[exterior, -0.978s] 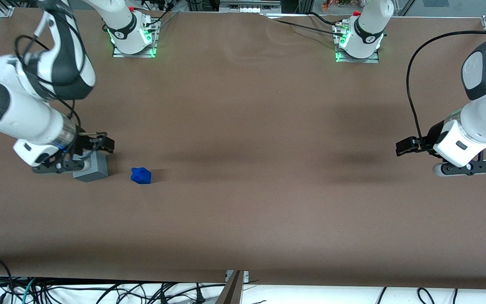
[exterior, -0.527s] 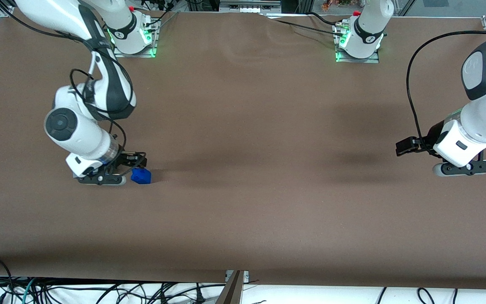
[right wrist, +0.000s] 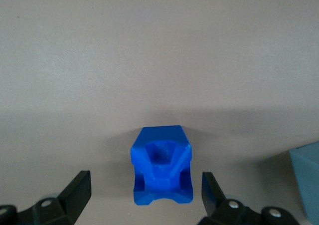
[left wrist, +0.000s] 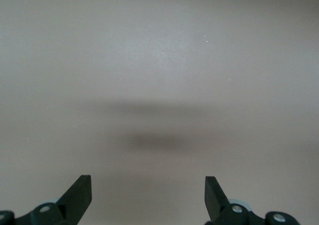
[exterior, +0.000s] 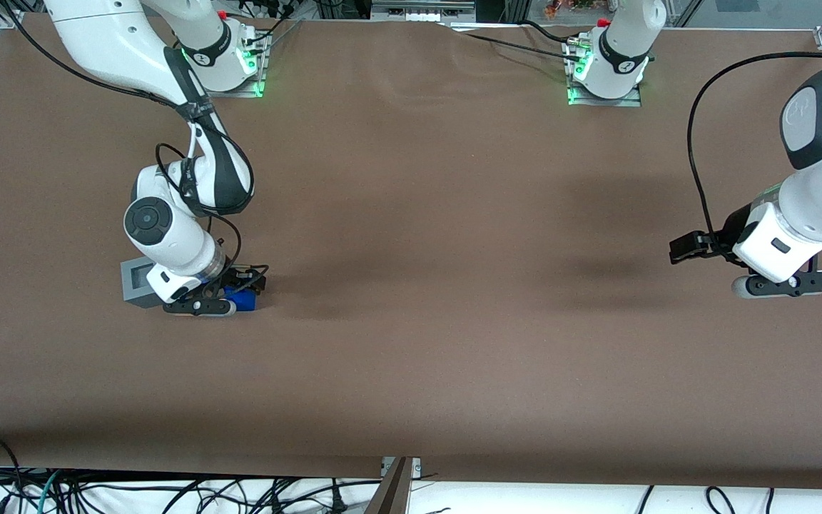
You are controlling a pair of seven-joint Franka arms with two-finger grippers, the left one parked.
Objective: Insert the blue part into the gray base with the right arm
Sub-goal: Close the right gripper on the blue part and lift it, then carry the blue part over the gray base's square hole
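The blue part point(right wrist: 161, 166) lies on the brown table below my open fingers, touching neither of them. In the front view only a sliver of the blue part point(exterior: 245, 300) shows under the right arm's gripper point(exterior: 229, 293), which is low over it. Beside it, toward the working arm's end of the table, stands the gray base point(exterior: 137, 280), its recessed top partly covered by the wrist. An edge of the gray base point(right wrist: 307, 180) also shows in the right wrist view. The gripper point(right wrist: 144, 197) is open above the blue part.
The right arm point(exterior: 175, 235) reaches down from its mount point(exterior: 225, 68) at the table's back edge. The brown table surface point(exterior: 418, 321) stretches wide toward the parked arm's end. Cables hang below the front edge.
The right arm has swung from above the gray base over to the blue part and come down above it. The gray base now shows again beside the wrist. The blue part has not moved.
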